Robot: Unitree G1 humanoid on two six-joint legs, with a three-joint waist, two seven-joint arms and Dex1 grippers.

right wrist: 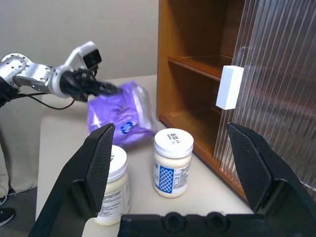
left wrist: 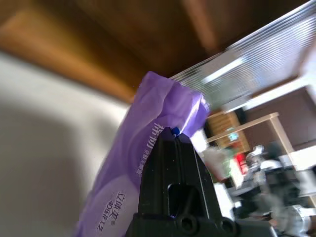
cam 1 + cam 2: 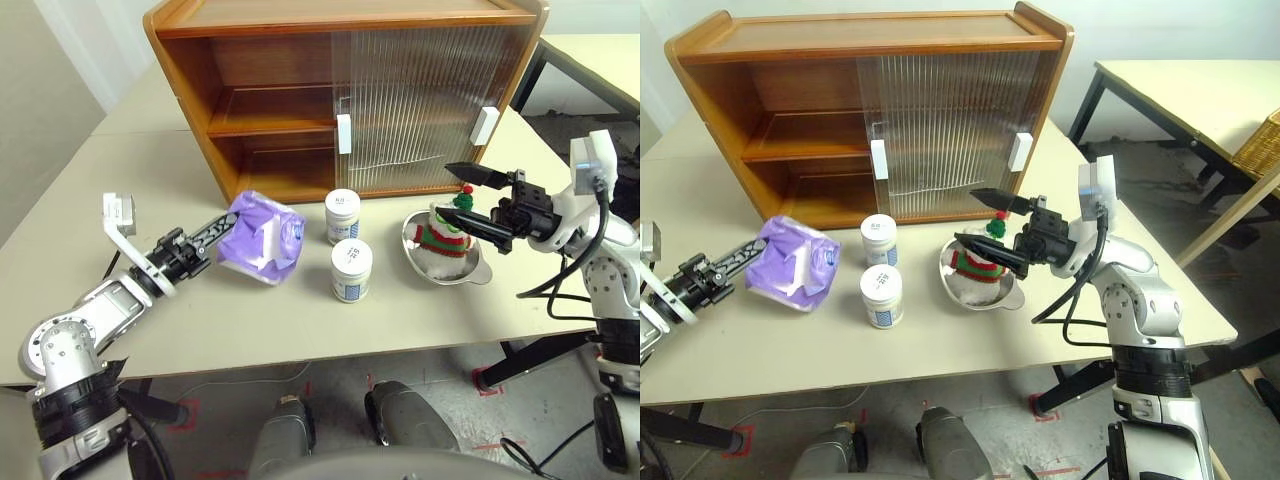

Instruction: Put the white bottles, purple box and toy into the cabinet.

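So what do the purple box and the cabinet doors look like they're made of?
Purple box: soft glossy plastic wrap, judging by its creases and sheen. Cabinet doors: ribbed translucent panels, glass or acrylic, hard to tell, with white block handles.

Pale beige table — worktop surface, seam visible at far left. Shallow steel bowl stands on it, toward the right side. Second table with dark legs stands apart at right. Grey floor below, marked with red tape — black cables trailing.
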